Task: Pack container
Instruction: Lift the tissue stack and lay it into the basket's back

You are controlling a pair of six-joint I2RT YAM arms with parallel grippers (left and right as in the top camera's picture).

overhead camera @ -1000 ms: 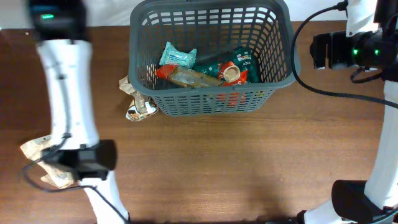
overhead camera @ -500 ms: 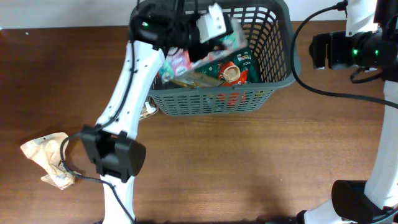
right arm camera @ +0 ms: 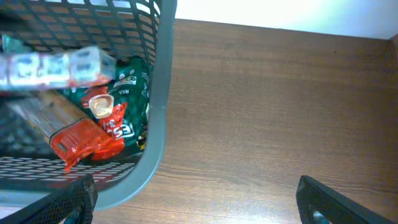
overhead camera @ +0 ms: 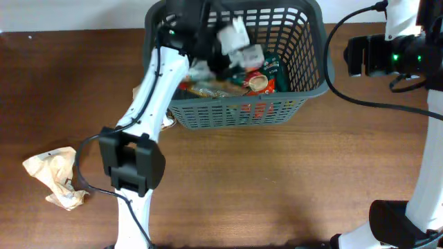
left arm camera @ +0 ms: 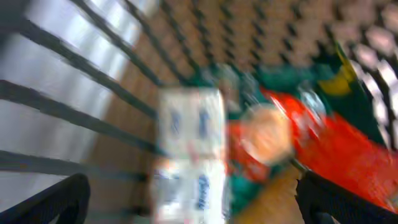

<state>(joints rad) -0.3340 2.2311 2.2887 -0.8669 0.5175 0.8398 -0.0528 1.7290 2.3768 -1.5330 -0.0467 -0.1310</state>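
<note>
The container (overhead camera: 243, 115), a dark grey lattice basket, stands at the back centre of the table. My left gripper (overhead camera: 208, 43) reaches into it from the left and is open, its fingers (left arm camera: 62, 200) wide apart. A white pack with blue print (overhead camera: 239, 40) is blurred just beyond the jaws, touching neither finger (left arm camera: 189, 152), over a red and green pack (overhead camera: 261, 77) and a long tan pack (overhead camera: 208, 87). My right gripper (overhead camera: 351, 55) hovers open and empty to the right of the container's rim (right arm camera: 158, 124).
A crumpled tan wrapper (overhead camera: 55, 178) lies on the table at the left front. Another small pack (overhead camera: 156, 119) rests against the basket's left front corner. Black cables run by the right arm. Bare wooden table (right arm camera: 280, 112) stretches right of the basket.
My left arm swung from the table's left side over the basket carrying the white pack. Its jaws have now opened and the pack is loose. The right arm has not moved.
</note>
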